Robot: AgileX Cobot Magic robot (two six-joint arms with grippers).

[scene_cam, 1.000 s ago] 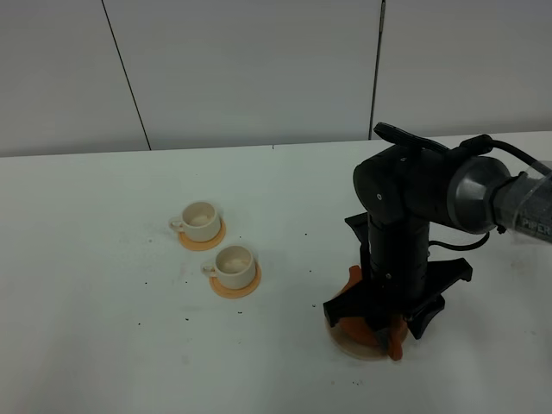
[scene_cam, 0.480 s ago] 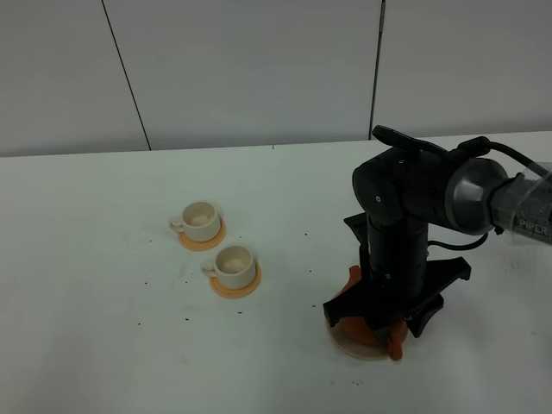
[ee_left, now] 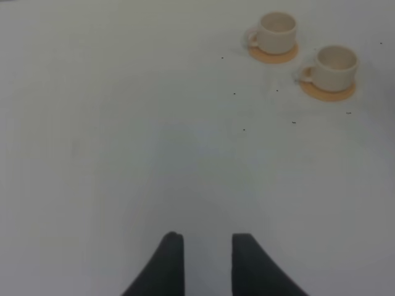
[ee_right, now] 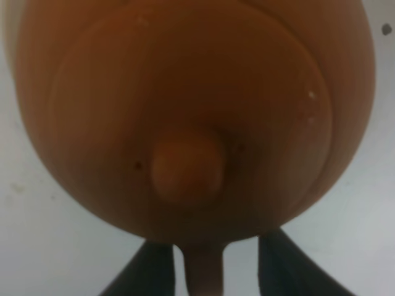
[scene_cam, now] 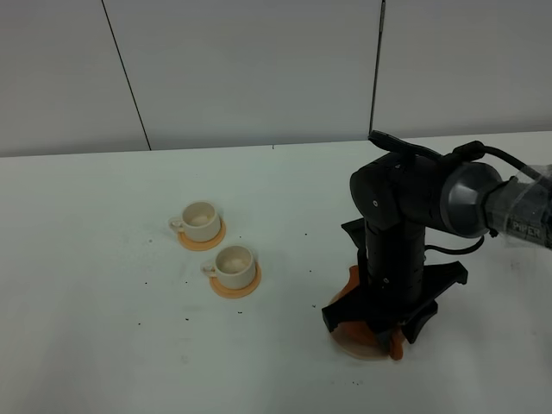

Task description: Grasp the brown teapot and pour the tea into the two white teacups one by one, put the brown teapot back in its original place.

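Note:
The brown teapot (ee_right: 185,123) fills the right wrist view, lid knob toward the camera. In the exterior view only reddish edges of the brown teapot (scene_cam: 352,283) show under the black right arm, sitting on the beige coaster (scene_cam: 349,348). My right gripper (ee_right: 207,262) is down over the pot, its dark fingers (ee_right: 148,271) on either side of the loop handle, with a gap still showing. The two white teacups (scene_cam: 201,221) (scene_cam: 234,266) stand upright on orange saucers to the left, also seen as cups (ee_left: 277,32) (ee_left: 336,65). My left gripper (ee_left: 207,237) hovers open over bare table.
The white table (scene_cam: 103,285) has small dark specks scattered around the cups. A grey panelled wall (scene_cam: 259,69) runs along the table's far edge. The right arm's wrist and cable (scene_cam: 509,164) reach in from the right side.
The right arm has lowered slightly over the teapot. The cups and the teapot stay where they were.

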